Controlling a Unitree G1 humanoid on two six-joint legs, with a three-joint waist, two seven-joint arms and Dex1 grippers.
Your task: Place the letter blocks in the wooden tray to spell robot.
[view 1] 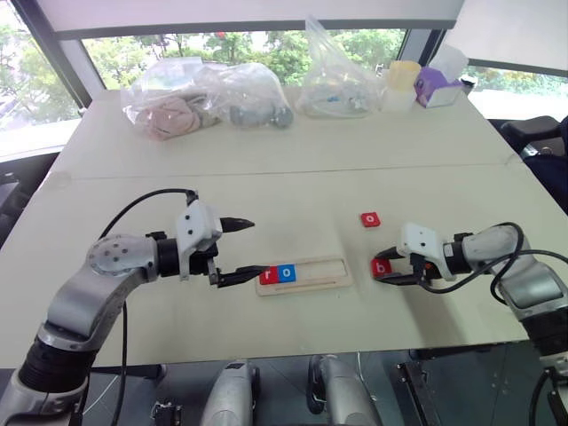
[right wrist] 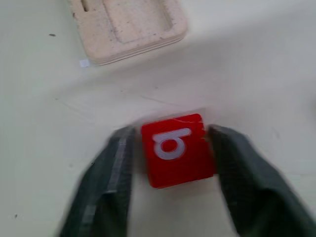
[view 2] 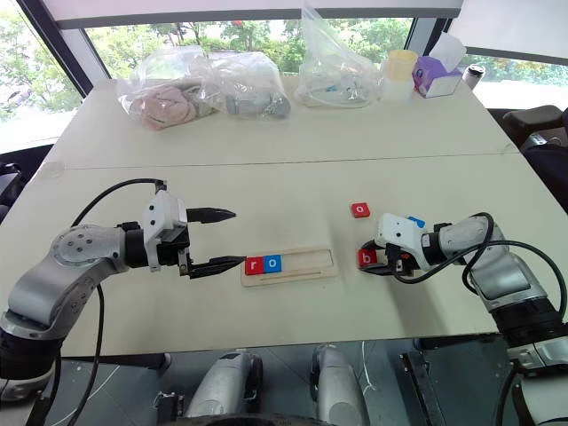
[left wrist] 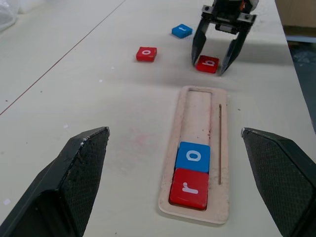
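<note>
Beside the pale wooden tray point(view 1: 306, 275), right jaws pinch glossy red b tile point(right wrist: 177, 148); left jaws gape.

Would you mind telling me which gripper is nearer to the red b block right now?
Right. The right gripper has its fingers on both sides of the red b block; the left gripper hovers open at the wooden tray's left end.

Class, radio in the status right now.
Left gripper open beside wooden tray. Right gripper closing around red b block. Path to tray clear.
</note>
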